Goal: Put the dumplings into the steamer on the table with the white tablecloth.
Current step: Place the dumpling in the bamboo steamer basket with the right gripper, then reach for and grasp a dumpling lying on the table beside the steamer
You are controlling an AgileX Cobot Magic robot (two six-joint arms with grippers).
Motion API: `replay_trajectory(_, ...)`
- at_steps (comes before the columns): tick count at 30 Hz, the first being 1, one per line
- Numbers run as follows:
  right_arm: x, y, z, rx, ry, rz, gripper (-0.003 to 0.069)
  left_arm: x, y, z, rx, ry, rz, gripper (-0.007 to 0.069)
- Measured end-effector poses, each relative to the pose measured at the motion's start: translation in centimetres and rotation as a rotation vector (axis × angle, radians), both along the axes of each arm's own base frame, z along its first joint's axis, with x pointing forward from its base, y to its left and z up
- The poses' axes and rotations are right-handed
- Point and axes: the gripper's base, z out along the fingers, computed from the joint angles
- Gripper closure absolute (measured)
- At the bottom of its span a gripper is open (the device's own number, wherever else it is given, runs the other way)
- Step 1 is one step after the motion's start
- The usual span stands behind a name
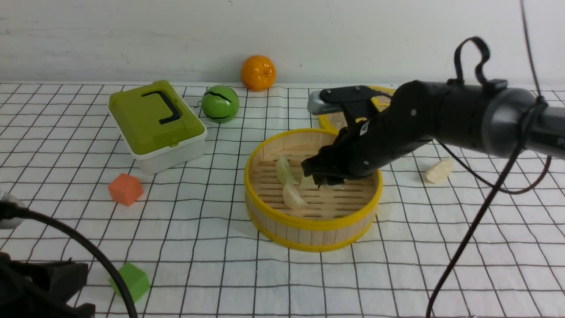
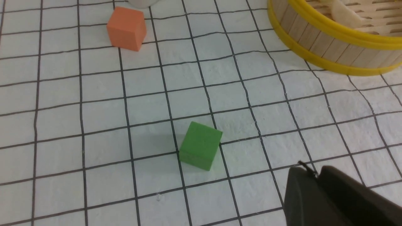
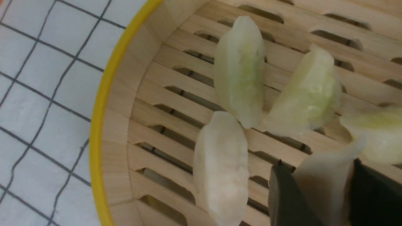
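**A:** While the right gripper [image 3: 318, 175] hangs inside the steamer [image 1: 309, 221], what sits between its fingers?

**B:** The held dumpling [image 3: 326, 185], cream-white. Both black fingers press its sides, so the grip is clamped on it, just above the slatted floor.

**A:** Other contents of the steamer?

**B:** Right wrist view: three pale green dumplings [image 3: 238, 72] and a second cream-white dumpling [image 3: 220, 166], all lying on the slats, close together. One of the green ones is cut off by the frame edge.

**A:** Anything outside?

**B:** A stray dumpling [image 1: 439, 171], cream-white, lies on the white tablecloth [image 1: 198, 247] to the right of the steamer, apart from its rim and under the right arm.

**A:** Left gripper [image 2: 314, 185]?

**B:** Raised at the near left corner, over bare cloth. Only a dark part of it shows, but the fingers are together. Nothing is seen in it.

**A:** Surroundings?

**B:** A green cube [image 2: 201, 146] lies near the left gripper and an orange cube [image 2: 126, 29] farther off. A green-lidded box [image 1: 156, 123], a green ball [image 1: 220, 104] and an orange [image 1: 258, 73] stand toward the back wall. A woven disc [image 1: 335, 120] lies behind the steamer, partly hidden by the arm.
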Motion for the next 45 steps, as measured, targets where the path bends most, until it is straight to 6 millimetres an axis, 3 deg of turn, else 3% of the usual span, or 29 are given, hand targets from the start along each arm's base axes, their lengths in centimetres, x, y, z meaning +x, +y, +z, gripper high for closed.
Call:
replay_trajectory(4, 0.4, 0.2, -1.5, -0.001, 0.019, -0.01, 0.0416, 0.0, 0.0, 0.0, 0.0, -0.001, 0.0, 0.0557)
replay_trajectory(13, 0.7, 0.5, -2.8, 0.031, 0.046, -0.039, 0.0411, 0.0, 0.0, 0.0, -0.003, 0.001, 0.0, 0.0552)
replay_trajectory(17, 0.7, 0.6, -3.0, 0.055, 0.067, -0.054, 0.0335, -0.1, -0.1, 0.0, -0.017, 0.011, 0.001, 0.0552)
replay_trajectory(20, 0.3, 0.7, -2.0, 0.083, 0.082, -0.058, 0.0228, -0.1, -0.1, -0.1, -0.021, 0.016, 0.002, 0.0549)
replay_trajectory(22, 0.0, 0.5, -0.3, 0.101, 0.057, -0.055, 0.0178, -0.1, -0.1, -0.1, -0.021, 0.017, 0.003, 0.0549)
replay_trajectory(27, -0.6, -2.1, 5.0, 0.117, -0.047, -0.073, 0.0149, -0.1, -0.1, -0.1, -0.022, 0.019, 0.003, 0.0545)
replay_trajectory(28, -0.5, -2.3, 5.2, 0.118, -0.052, -0.077, 0.0149, -0.1, -0.1, -0.1, -0.022, 0.019, 0.003, 0.0544)
replay_trajectory(30, -0.1, -5.9, 7.3, 0.141, -0.069, -0.181, 0.0156, -0.1, -0.1, -0.1, -0.022, 0.019, 0.003, 0.0542)
replay_trajectory(31, -0.1, -6.0, 7.4, 0.139, -0.071, -0.179, 0.0157, -0.1, -0.1, -0.1, -0.022, 0.019, 0.003, 0.0542)
replay_trajectory(32, 0.5, -8.9, 7.8, 0.143, -0.064, -0.266, 0.0169, -0.1, -0.1, -0.1, -0.02, 0.017, 0.003, 0.0542)
replay_trajectory(33, 0.6, -9.2, 7.8, 0.144, -0.061, -0.276, 0.0169, -0.1, -0.1, -0.1, -0.02, 0.017, 0.003, 0.0542)
replay_trajectory(34, 1.3, -11.9, 7.2, 0.124, -0.038, -0.35, 0.0187, -0.1, -0.1, -0.1, -0.018, 0.011, 0.0, 0.0542)
replay_trajectory(37, 2.4, -14.7, 5.4, 0.08, -0.01, -0.418, 0.0204, 0.0, -0.2, 0.0, -0.016, 0.002, -0.004, 0.0539)
replay_trajectory(39, 3.4, -16.0, 2.8, 0.039, 0.029, -0.451, 0.0211, 0.2, -0.3, -0.1, -0.013, 0.003, -0.008, 0.0537)
replay_trajectory(44, 4.8, -17.3, -1.3, -0.004, 0.076, -0.512, 0.0212, 0.5, -0.5, -0.4, 0.001, 0.017, -0.01, 0.0534)
replay_trajectory(45, 5.3, -17.7, -3.0, -0.02, 0.088, -0.534, 0.0212, 0.7, -0.6, -0.5, 0.008, 0.028, -0.01, 0.0534)
